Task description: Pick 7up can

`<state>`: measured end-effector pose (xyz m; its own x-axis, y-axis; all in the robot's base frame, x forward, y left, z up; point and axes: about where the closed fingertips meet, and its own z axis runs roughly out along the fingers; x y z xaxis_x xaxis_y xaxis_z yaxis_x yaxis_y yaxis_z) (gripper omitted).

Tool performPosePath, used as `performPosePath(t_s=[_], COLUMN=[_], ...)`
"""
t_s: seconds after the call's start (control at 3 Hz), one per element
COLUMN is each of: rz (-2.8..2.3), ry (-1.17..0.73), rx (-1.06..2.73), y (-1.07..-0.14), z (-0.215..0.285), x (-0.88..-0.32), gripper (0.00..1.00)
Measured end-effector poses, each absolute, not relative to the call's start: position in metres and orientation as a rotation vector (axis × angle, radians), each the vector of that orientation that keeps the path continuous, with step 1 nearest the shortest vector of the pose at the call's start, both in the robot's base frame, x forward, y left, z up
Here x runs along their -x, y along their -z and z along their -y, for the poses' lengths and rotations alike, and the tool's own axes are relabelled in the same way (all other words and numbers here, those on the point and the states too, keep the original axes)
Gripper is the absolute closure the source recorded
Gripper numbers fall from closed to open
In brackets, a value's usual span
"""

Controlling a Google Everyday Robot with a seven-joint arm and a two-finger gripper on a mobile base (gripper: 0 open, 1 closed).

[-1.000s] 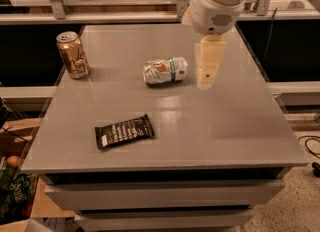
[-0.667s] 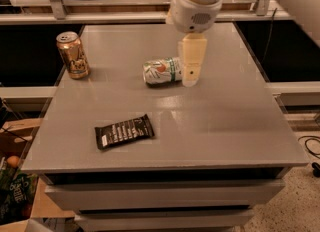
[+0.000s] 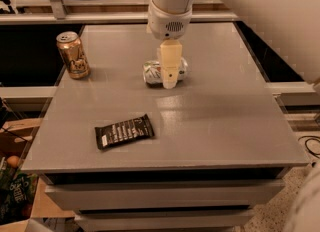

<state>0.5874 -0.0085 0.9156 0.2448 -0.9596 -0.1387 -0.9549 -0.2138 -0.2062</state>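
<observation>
The 7up can [image 3: 151, 73], white with a green band and silver ends, lies on its side near the middle of the grey table [image 3: 220, 121]. My gripper [image 3: 169, 78] hangs straight down from the white arm and sits directly in front of the can's middle, covering it. Only the can's left end and a little of its right end show beside the cream-coloured fingers [image 3: 170, 66].
A gold-orange can [image 3: 73, 54] stands upright at the table's back left. A black snack bar wrapper [image 3: 124, 131] lies flat at the front left. The white arm [image 3: 260, 11] crosses the upper right. Boxes and clutter sit on the floor at left.
The gripper has moved left from the can's right side until it is over the can's middle. The can, the gold-orange can and the wrapper have not moved.
</observation>
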Motion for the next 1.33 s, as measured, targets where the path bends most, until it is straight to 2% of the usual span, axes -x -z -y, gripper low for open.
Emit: performPosePath(t_s=[0.67, 1.0, 1.33], rz=[-1.860, -1.897, -1.915], ry=[-0.050, -0.077, -0.098], rx=[2.286, 2.281, 2.282], y=[-0.867, -0.850, -0.840], z=[0.005, 0.010, 0.013], x=[-0.603, -0.608, -0.611], gripper=[0.00, 0.18, 0.40])
